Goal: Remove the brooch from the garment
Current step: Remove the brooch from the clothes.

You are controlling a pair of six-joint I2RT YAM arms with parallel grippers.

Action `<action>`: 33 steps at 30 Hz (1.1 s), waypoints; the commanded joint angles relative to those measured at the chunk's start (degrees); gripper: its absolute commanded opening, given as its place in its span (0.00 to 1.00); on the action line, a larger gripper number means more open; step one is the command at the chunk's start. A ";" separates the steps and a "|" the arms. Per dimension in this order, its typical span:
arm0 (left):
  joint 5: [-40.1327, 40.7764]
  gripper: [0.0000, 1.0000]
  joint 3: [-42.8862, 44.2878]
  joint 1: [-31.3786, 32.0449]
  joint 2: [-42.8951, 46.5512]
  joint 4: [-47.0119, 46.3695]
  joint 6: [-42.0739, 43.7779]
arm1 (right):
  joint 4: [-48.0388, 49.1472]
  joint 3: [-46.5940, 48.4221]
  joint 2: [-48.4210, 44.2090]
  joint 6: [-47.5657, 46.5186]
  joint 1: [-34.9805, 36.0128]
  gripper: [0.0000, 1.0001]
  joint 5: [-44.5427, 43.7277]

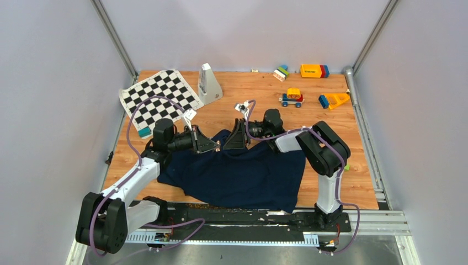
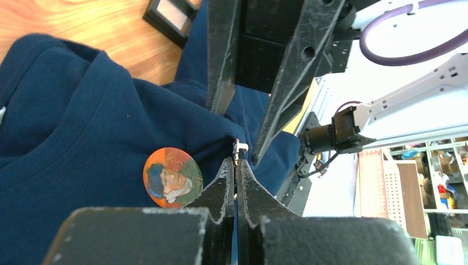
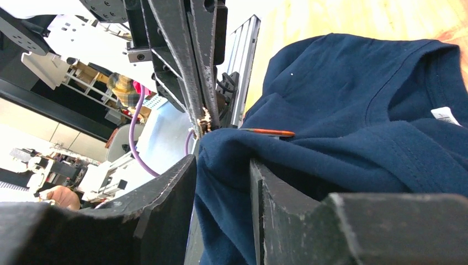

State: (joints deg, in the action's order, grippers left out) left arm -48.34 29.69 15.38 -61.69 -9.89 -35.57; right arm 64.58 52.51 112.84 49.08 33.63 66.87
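The dark navy garment (image 1: 243, 176) lies crumpled on the wooden table between the two arms. A round orange portrait brooch (image 2: 173, 176) sits on its cloth (image 2: 72, 110); in the right wrist view the brooch (image 3: 267, 132) shows edge-on atop a fold. My left gripper (image 1: 217, 146) is shut (image 2: 236, 163) on a small metal pin piece at the fold's edge, just right of the brooch face. My right gripper (image 1: 230, 144) faces it and is closing on a raised fold of garment (image 3: 353, 83) between its fingers (image 3: 221, 165). A white tag (image 3: 444, 115) shows at the collar.
A black-and-white chequered mat (image 1: 160, 99) lies at the back left, with a teal block (image 1: 144, 132) by it. A white wedge-shaped object (image 1: 209, 83) stands behind the arms. Toy blocks (image 1: 314, 70), a toy car (image 1: 291, 97) and an orange piece (image 1: 334, 100) lie at the back right.
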 commanded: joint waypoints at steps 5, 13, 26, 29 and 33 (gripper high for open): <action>-6.83 0.00 -0.96 -0.08 0.77 -11.63 -3.68 | 0.59 3.59 0.29 1.12 1.26 0.23 3.05; -8.09 0.00 -2.60 0.34 0.81 -17.04 -5.04 | 9.12 4.68 2.84 9.83 1.42 0.21 5.33; -7.86 0.00 -2.20 3.29 -1.23 -20.08 -4.42 | 5.33 6.98 3.86 10.55 1.95 0.00 5.91; -6.96 0.00 -1.90 3.44 -1.79 -18.29 -3.76 | 4.03 6.78 3.35 9.16 1.98 0.00 5.78; -5.28 0.00 -1.67 3.43 -2.02 -16.11 -3.18 | 1.12 5.40 1.48 5.98 1.78 0.00 3.54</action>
State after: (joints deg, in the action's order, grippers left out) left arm -52.88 26.24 16.53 -63.57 -24.67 -39.44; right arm 67.85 57.10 115.85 58.81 34.20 76.12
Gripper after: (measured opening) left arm 0.007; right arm 0.043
